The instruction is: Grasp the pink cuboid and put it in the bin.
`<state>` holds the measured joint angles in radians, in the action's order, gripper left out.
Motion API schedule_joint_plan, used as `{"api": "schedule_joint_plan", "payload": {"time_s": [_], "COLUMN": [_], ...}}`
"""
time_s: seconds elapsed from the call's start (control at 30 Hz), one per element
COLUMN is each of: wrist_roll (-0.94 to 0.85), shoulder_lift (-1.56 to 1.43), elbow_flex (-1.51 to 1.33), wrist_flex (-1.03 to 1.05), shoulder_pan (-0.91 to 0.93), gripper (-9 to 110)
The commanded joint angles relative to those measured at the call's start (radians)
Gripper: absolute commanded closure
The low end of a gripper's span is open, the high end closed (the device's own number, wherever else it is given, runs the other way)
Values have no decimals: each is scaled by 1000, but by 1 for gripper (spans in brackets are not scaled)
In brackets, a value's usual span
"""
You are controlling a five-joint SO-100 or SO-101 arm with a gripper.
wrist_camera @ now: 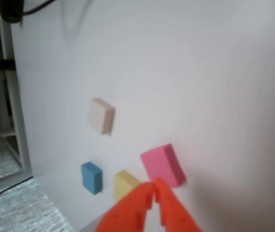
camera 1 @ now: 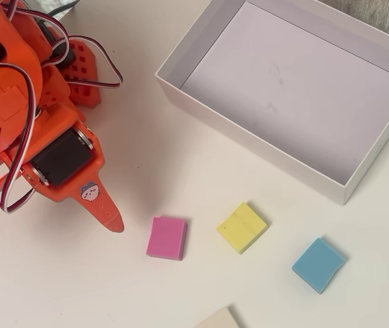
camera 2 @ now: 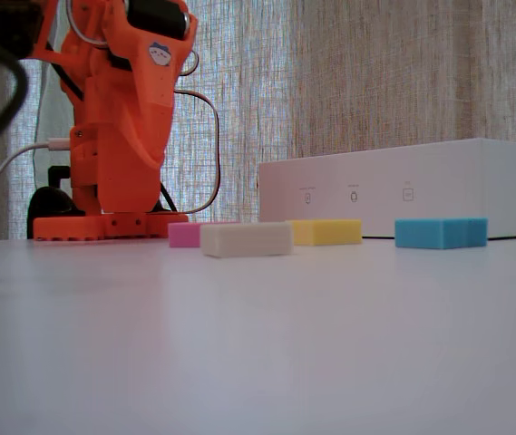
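The pink cuboid (camera 1: 166,238) lies flat on the white table, left of the yellow block (camera 1: 242,227). In the fixed view it (camera 2: 183,235) is partly hidden behind the cream block. In the wrist view it (wrist_camera: 162,165) sits just above my fingertips. My orange gripper (camera 1: 112,222) (wrist_camera: 153,186) is shut and empty, its tip hovering just left of the pink cuboid in the overhead view. The bin (camera 1: 180,58), a large shallow white box, stands at the upper right of the overhead view and shows in the fixed view (camera 2: 403,195) too.
A blue block (camera 1: 318,264) lies right of the yellow one, and a cream block (camera 1: 219,320) lies at the bottom edge. They also show in the fixed view: cream (camera 2: 246,239), yellow (camera 2: 327,232), blue (camera 2: 441,232). The arm's base (camera 2: 108,225) stands at left.
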<state>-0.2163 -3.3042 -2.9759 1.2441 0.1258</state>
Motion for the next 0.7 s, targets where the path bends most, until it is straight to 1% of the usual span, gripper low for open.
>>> {"api": "schedule_joint_plan", "payload": {"time_s": [0.0,0.43,0.47,0.53,0.63,0.67], "wrist_roll": [-2,2,-5,-31,-160,-195], "shoulder_lift": [-5,-5,-5,-5,44,107], "elbow_flex": [9,9,9,9,49,95], "wrist_flex": [-6,-6,-6,-8,-55,-81], "shoulder_pan": [-2,5,-2,-23,-12,-6], "gripper": [108,108,105,103,99,94]}}
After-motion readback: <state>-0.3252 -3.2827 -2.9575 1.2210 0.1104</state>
